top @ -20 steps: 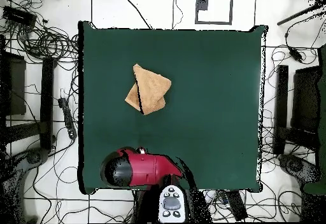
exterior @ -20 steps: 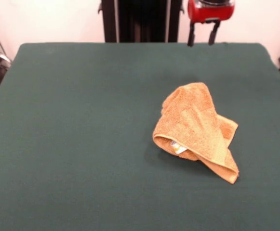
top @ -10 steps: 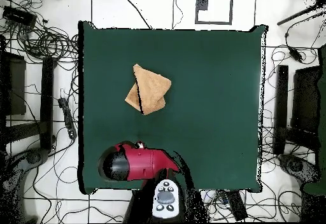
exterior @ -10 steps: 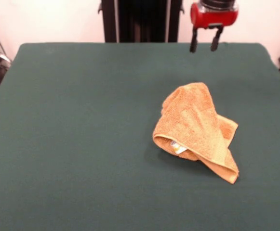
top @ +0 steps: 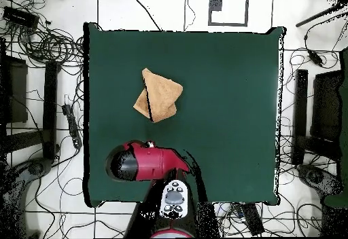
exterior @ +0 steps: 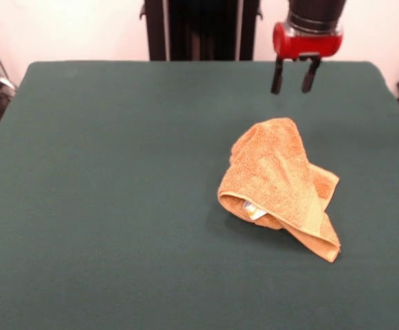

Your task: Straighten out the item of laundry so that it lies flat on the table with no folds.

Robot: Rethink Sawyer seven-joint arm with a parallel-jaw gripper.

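Observation:
The orange-tan towel (exterior: 281, 184) lies crumpled and folded over itself on the dark green table (exterior: 117, 179), right of centre in the front view. A small white label (exterior: 253, 210) peeks out at its near left fold. In the overhead view the towel (top: 159, 96) sits left of the table's middle (top: 224, 107). My gripper (exterior: 292, 88) hangs open and empty above the table's far side, behind the towel and apart from it. In the overhead view the red arm (top: 146, 163) covers the gripper.
The robot's black pedestal (exterior: 199, 29) stands behind the table's far edge. Cables and dark stands (top: 41, 80) ring the table on the floor in the overhead view.
The gripper has come down and a little toward the towel over the last second. The towel has not moved.

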